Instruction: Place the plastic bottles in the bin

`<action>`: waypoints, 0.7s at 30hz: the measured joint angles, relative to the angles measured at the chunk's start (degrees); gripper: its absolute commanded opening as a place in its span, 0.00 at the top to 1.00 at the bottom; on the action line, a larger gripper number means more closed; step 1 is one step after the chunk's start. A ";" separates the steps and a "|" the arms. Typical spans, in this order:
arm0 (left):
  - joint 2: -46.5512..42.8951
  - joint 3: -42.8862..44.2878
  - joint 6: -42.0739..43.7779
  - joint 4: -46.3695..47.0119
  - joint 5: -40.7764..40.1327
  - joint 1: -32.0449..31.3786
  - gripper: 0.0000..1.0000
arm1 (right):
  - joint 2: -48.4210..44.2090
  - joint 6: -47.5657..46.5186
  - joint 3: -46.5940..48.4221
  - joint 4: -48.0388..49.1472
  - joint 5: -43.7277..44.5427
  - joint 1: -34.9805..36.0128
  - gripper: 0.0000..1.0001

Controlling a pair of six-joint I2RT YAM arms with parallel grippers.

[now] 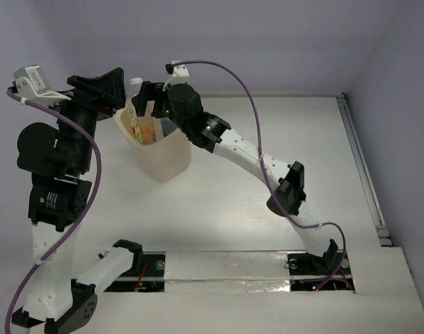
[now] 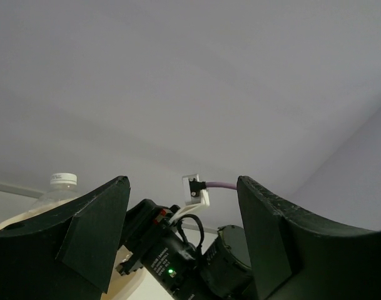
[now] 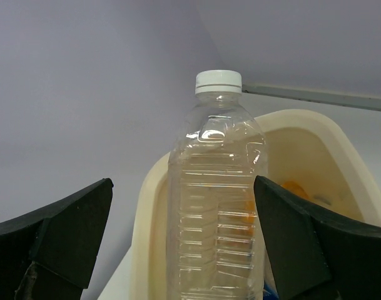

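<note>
The cream bin point(image 1: 166, 163) stands at the back left of the table. A large clear plastic bottle point(image 3: 218, 206) with a white cap point(image 1: 135, 82) stands upright in it, its neck above the rim point(image 3: 315, 122). An orange-labelled bottle point(image 1: 147, 131) and something orange point(image 3: 294, 187) lie inside too. My right gripper point(image 3: 182, 187) is open around the large bottle, with a wide gap on its left side and the right finger point(image 3: 290, 237) close to it. My left gripper point(image 1: 114, 87) hovers open and empty just left of the bin, facing the right wrist point(image 2: 171, 256).
The back wall rises right behind the bin. The right arm point(image 1: 253, 156) stretches diagonally across the table's middle. A purple cable point(image 1: 239, 80) arcs above it. The left arm point(image 1: 58, 181) stands tall at the left edge.
</note>
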 measured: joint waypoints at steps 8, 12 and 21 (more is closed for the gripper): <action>0.52 0.00 0.52 0.00 0.15 0.00 0.34 | -14.56 -2.45 -13.84 3.19 1.16 -0.02 0.89; 0.46 -0.44 0.59 -0.90 1.16 0.00 0.29 | -31.98 -3.82 -30.18 7.21 1.57 0.00 1.00; -5.77 -7.63 0.59 -7.67 5.35 0.00 0.01 | -81.02 -2.99 -69.35 2.84 9.84 0.02 0.11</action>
